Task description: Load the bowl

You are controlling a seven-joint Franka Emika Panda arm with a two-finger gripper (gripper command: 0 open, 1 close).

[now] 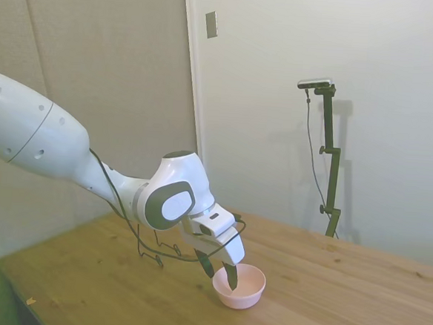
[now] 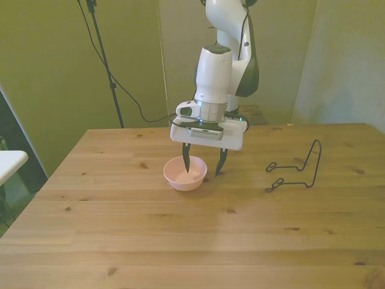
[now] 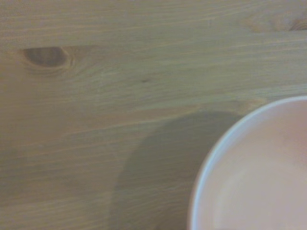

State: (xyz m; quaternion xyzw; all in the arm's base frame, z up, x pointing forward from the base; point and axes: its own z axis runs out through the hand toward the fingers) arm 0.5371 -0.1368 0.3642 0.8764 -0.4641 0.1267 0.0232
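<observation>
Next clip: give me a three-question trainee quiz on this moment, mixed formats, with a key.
1. True or false: the bowl sits inside the wire rack.
2. Multiple choice: how do the fingers of the gripper stand at the bowl? A) shut above it; B) open, one inside the bowl and one outside its rim; C) open, both outside it.
3. Fill in: in the front view, the rack stands to the bowl's ____.

Key: 1 false, the bowl stands on the table, apart from the rack. 2 B. 3 right.
</observation>
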